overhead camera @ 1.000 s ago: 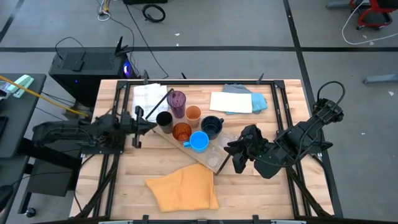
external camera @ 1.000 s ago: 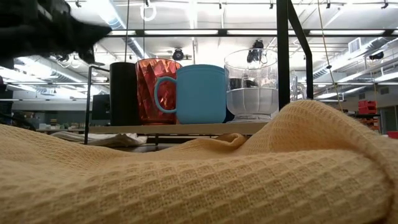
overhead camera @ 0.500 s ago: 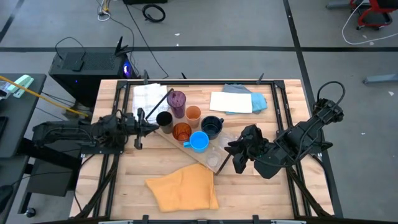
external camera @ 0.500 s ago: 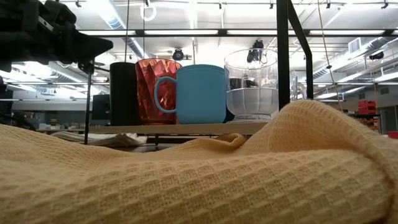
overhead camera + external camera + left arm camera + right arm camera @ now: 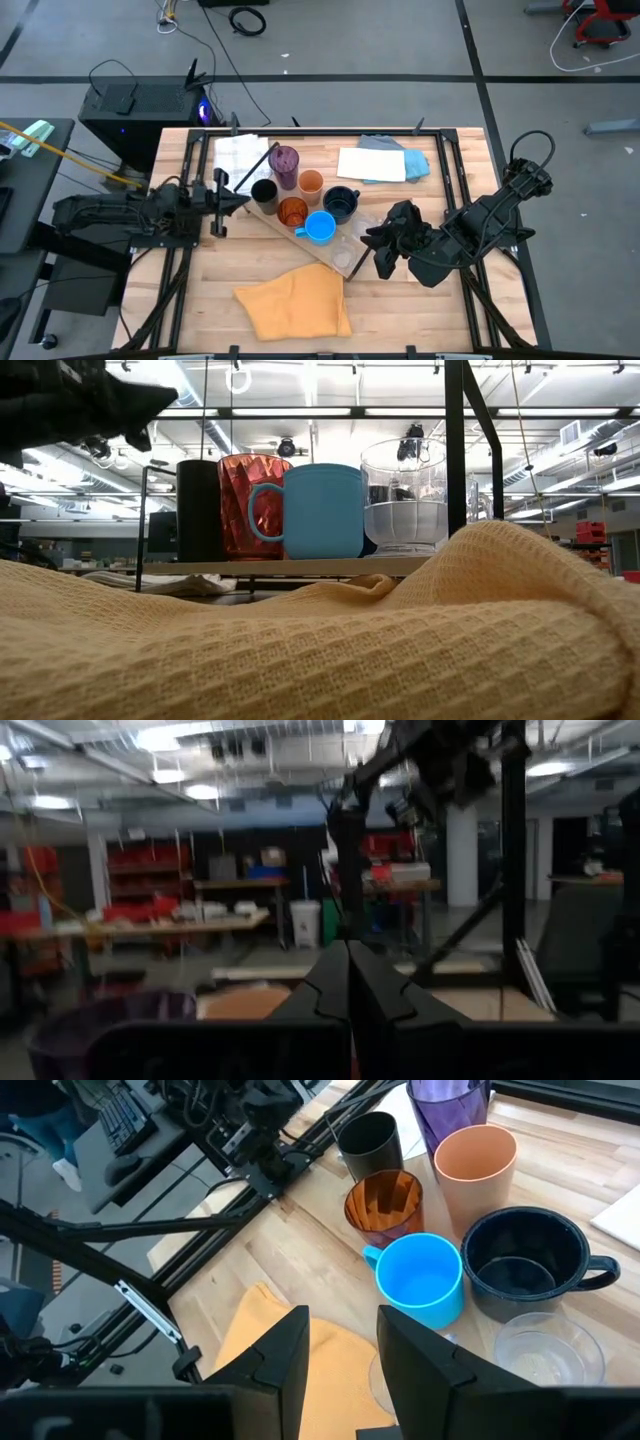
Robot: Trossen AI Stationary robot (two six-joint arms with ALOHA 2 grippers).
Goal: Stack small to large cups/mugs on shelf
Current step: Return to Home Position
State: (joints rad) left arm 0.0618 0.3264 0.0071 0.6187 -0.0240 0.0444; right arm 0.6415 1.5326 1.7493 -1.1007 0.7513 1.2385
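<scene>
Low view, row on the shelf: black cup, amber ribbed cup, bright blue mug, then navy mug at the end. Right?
Wrong at the end: the last one in the row is a clear glass. The low view shows black cup, amber ribbed cup, bright blue mug, then the clear glass, on the shelf.

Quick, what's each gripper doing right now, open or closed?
Left gripper: closed, holding nothing.
Right gripper: open, empty.
</scene>
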